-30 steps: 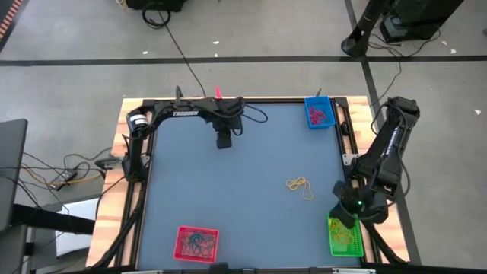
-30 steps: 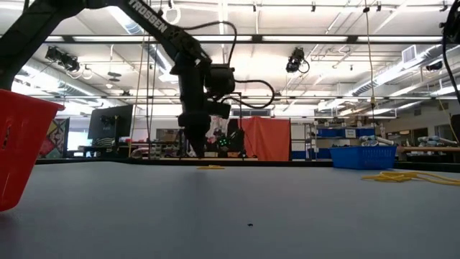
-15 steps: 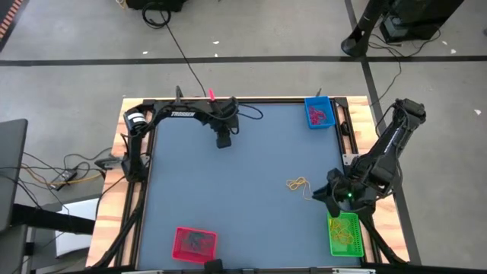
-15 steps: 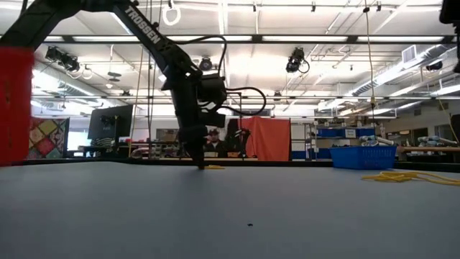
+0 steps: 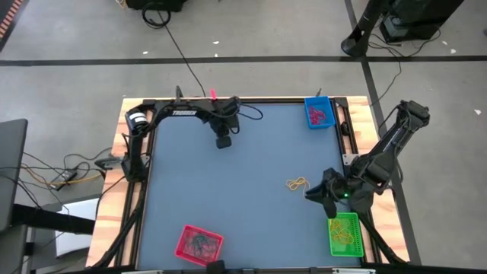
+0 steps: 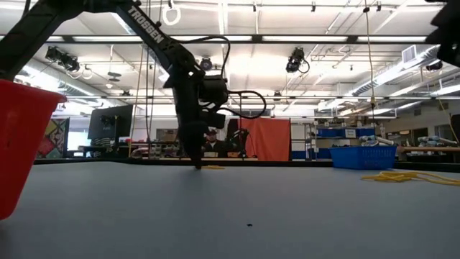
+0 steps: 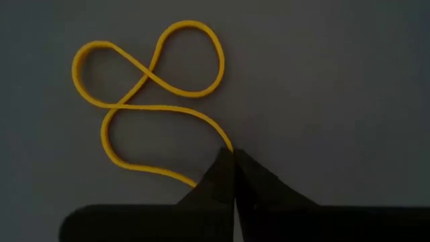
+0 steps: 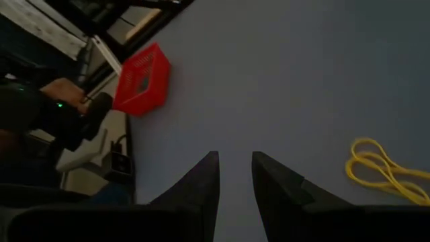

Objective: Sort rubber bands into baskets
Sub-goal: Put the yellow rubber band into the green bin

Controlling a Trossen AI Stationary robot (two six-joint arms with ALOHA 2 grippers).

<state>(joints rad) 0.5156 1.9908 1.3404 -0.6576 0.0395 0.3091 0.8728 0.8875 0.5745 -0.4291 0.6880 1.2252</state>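
A large workshop with a grey concrete floor (image 5: 68, 46) crossed by dark lines. Ceiling strip lights (image 6: 338, 39) glow above an orange partition (image 6: 267, 139).

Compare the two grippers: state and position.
The left gripper is shut on a yellow rubber band down at the table's far edge; the right gripper is open, holding nothing. The right gripper hovers near the green basket, beside loose yellow bands. Both point at the mat.

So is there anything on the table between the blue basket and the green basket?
In the high view, a loose yellow rubber band lies between the blue basket and the green basket.
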